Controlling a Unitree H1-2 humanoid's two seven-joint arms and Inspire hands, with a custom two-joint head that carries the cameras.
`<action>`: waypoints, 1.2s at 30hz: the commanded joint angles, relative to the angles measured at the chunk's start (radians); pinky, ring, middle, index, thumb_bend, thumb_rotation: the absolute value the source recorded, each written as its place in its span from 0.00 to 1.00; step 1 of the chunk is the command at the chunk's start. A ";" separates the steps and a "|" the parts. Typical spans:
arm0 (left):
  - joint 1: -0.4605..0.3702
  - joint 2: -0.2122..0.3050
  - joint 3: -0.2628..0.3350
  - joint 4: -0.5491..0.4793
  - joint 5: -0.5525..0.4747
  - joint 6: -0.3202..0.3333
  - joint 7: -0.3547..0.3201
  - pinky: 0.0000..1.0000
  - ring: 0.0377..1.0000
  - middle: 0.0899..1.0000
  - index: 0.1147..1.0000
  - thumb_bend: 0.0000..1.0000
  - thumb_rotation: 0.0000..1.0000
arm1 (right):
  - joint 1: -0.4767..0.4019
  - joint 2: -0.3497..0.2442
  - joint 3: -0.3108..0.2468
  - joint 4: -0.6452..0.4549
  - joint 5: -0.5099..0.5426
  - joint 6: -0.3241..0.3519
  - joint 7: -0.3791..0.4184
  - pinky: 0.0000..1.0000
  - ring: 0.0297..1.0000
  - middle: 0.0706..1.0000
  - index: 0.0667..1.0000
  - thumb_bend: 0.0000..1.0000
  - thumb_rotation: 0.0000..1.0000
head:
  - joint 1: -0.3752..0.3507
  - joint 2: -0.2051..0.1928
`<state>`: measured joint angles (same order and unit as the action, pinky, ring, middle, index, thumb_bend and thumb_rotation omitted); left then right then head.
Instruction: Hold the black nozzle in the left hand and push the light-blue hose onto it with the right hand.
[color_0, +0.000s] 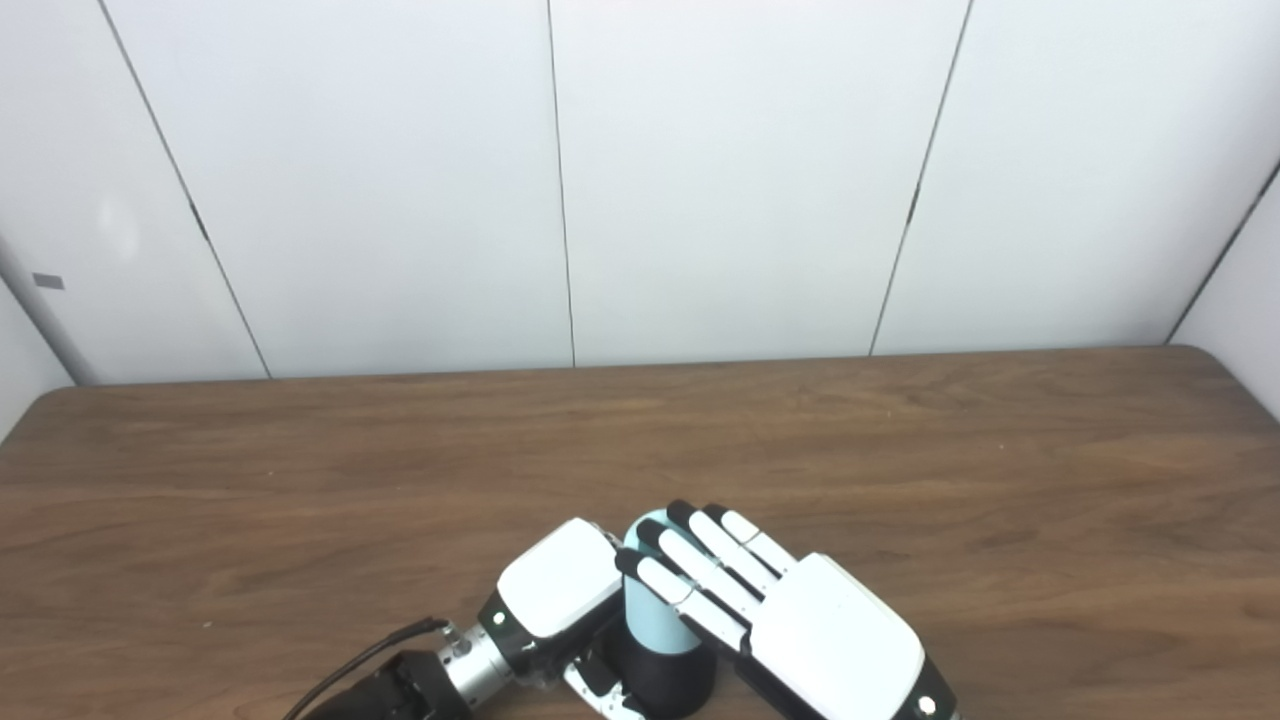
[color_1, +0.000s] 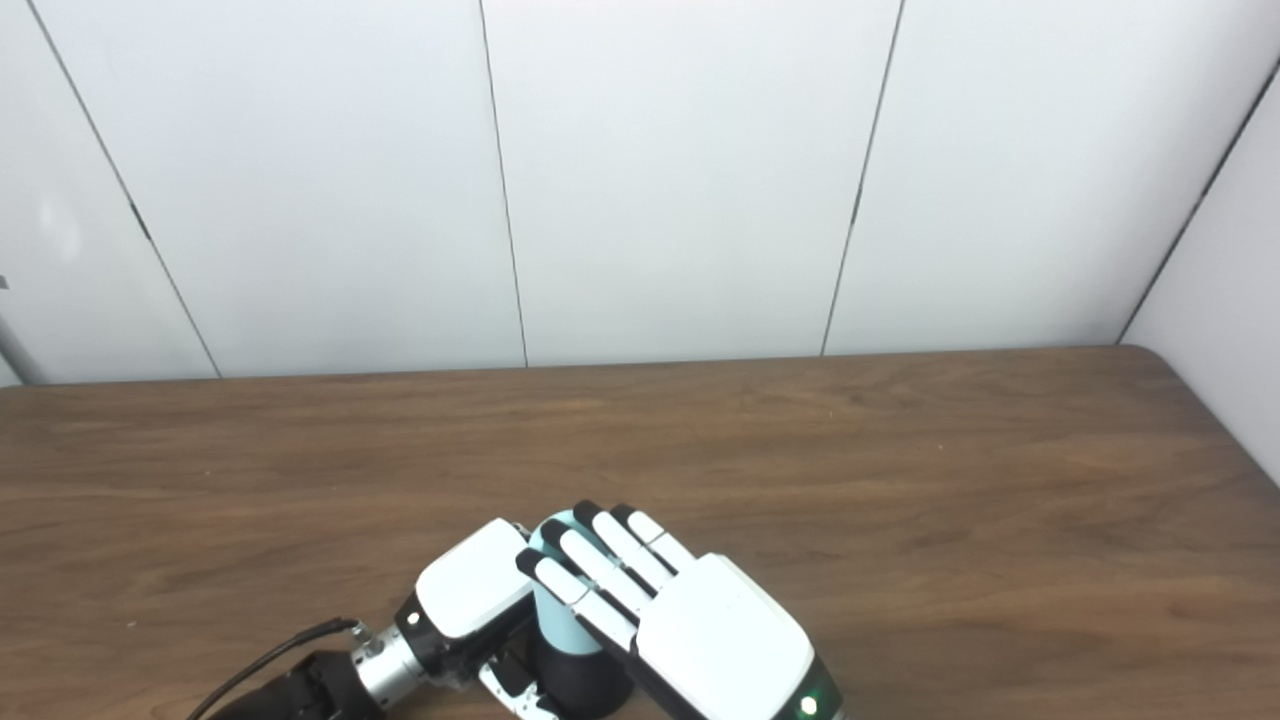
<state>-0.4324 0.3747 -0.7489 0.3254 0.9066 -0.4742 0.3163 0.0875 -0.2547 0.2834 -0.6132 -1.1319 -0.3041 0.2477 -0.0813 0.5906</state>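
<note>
The light-blue hose (color_0: 652, 605) stands upright near the table's front edge, its lower end seated in the black nozzle (color_0: 668, 680). My left hand (color_0: 558, 595) is closed around the nozzle and the hose's base from the left; its fingers are mostly hidden behind them. From the right, my right hand (color_0: 790, 620) lies against the hose, its straight fingers (color_0: 690, 570) laid across the hose's upper part and top. The thumb of the right hand is hidden, so its grip cannot be judged.
Everything sits on a brown wooden table (color_0: 900, 480) backed by a white panelled wall (color_0: 700, 180). A black cable (color_0: 360, 655) runs along the left forearm.
</note>
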 joint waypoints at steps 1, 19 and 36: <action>0.103 -0.016 -0.056 0.045 0.031 0.006 -0.058 0.11 0.13 0.42 0.41 0.52 0.00 | 0.030 -0.019 0.011 0.045 0.001 -0.009 0.022 0.89 0.94 0.95 0.90 0.79 0.89 | -0.001 0.001; 0.099 -0.021 -0.052 0.063 0.058 0.008 -0.054 0.12 0.14 0.42 0.41 0.52 0.00 | -0.055 0.074 -0.025 0.059 0.102 0.042 -0.083 1.00 1.00 1.00 1.00 0.85 0.86 | -0.004 0.002; 0.081 -0.028 -0.061 0.117 0.032 0.006 -0.028 0.12 0.14 0.40 0.41 0.52 0.00 | -0.079 0.121 -0.076 0.061 0.217 -0.021 -0.210 1.00 1.00 0.99 0.96 0.81 0.82 | -0.005 -0.003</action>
<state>-0.4504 0.3681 -0.7610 0.3490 0.9097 -0.4746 0.3279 0.0288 -0.1435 0.2158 -0.5240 -0.9374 -0.2893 0.0898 -0.0859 0.5860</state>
